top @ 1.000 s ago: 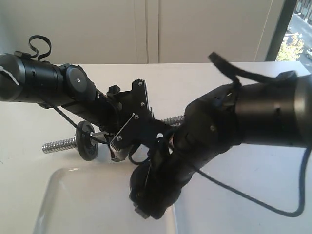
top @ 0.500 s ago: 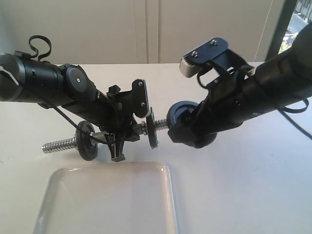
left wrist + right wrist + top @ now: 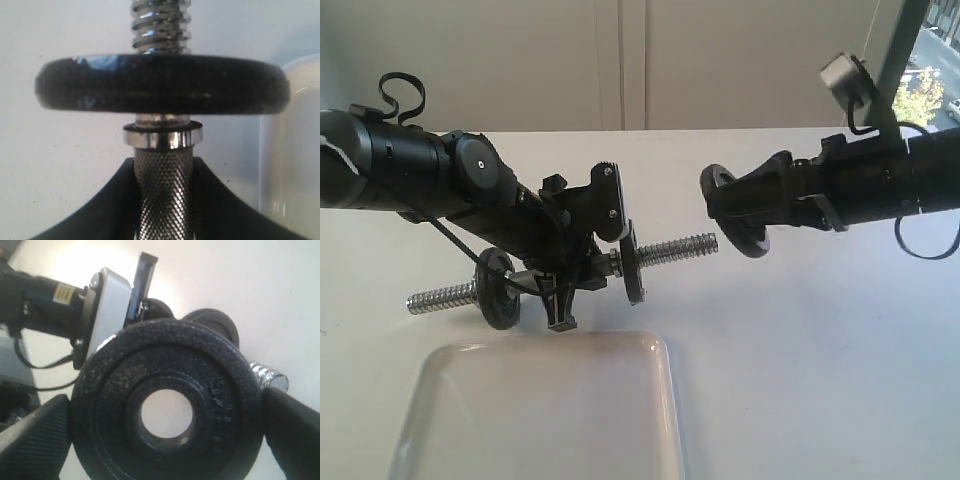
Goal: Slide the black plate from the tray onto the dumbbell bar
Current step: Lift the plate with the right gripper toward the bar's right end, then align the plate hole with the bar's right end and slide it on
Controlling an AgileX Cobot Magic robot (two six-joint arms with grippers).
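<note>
My left gripper is shut on the knurled middle of the dumbbell bar and holds it level above the table. In the left wrist view, dark fingers flank the dumbbell bar below a mounted black disc. My right gripper is shut on the black plate, which hangs on edge just off the bar's right threaded tip. In the right wrist view the black plate fills the frame; its hole shows only white table, and the bar's tip lies beside the rim. The tray sits below, with nothing in it.
Two black discs sit on the bar either side of my left gripper. The left arm reaches in from the left and the right arm from the right. A cable loops under the right arm.
The right arm has risen from the tray and swung back to the right with the black plate, which now faces the bar's right end. The left arm and bar have stayed still.
</note>
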